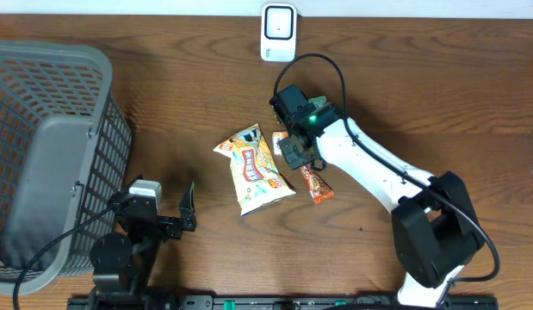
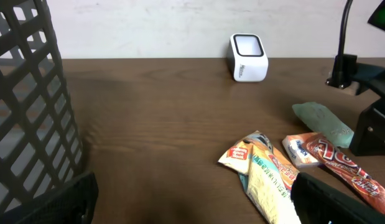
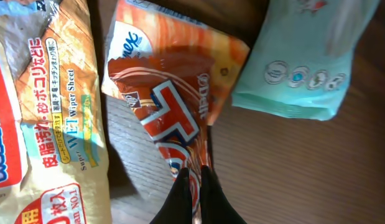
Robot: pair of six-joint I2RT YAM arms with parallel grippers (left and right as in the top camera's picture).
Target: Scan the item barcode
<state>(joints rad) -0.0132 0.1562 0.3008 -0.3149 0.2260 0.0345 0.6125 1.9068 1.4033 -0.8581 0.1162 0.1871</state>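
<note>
The right gripper's (image 3: 195,180) jaws are pinching shut on a thin fold of the orange snack wrapper (image 3: 173,112), the two dark fingertips pressing together with the film between them. The left gripper's (image 2: 192,208) jaws are standing wide open, holding nothing.

The wrapper is lying flat on the table on the robot's side of the scanner (image 1: 278,32), well apart from it and a little to its right. A wet wipes pack (image 1: 253,170) is lying just beside the wrapper, further left of the scanner, and a teal pouch (image 3: 304,62) is sitting on the wrapper's scanner side, not touching it.

The step in hand looks like the pick-up: the item is being gripped but not yet lifted. The next move is likely calling for a clean lift free of the two neighbouring packs, then a carry toward the scanner with the barcode turned to its window. Where the barcode is printed cannot be told from these views.

The right arm is reaching forward and inward across the table, its wrist pointing steeply down over the wrapper. The left arm is sitting low and folded back, far from the scanner, beside the grey basket (image 1: 42,155).
</note>
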